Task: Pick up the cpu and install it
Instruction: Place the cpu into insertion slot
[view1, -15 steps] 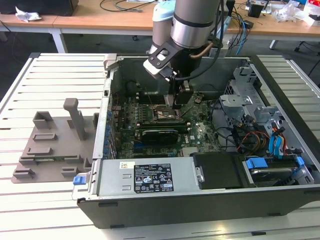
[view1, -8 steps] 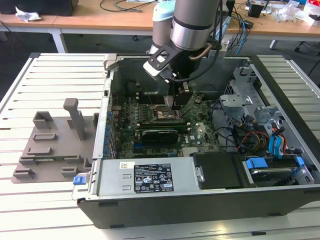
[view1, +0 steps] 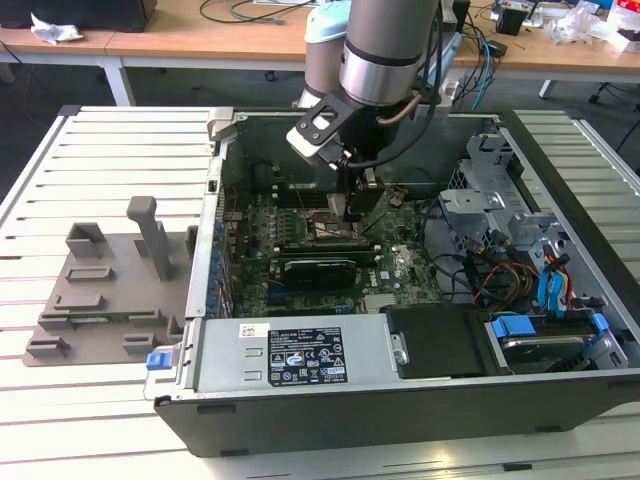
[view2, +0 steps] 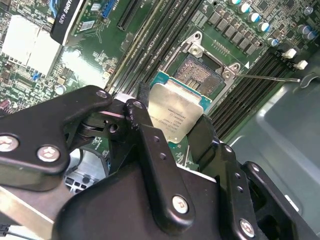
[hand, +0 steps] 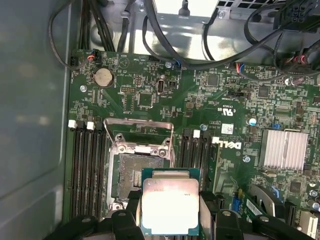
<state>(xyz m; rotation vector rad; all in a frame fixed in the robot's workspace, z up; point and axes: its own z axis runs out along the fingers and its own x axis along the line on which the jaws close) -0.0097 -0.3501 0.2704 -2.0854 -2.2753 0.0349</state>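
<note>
I have the gripper (view2: 171, 125) clenched on the cpu (hand: 170, 206), hanging partly over the open socket (hand: 134, 172) (its metal frame flipped up), so I judge this the install step, where seating calls for squaring chip to socket.
</note>
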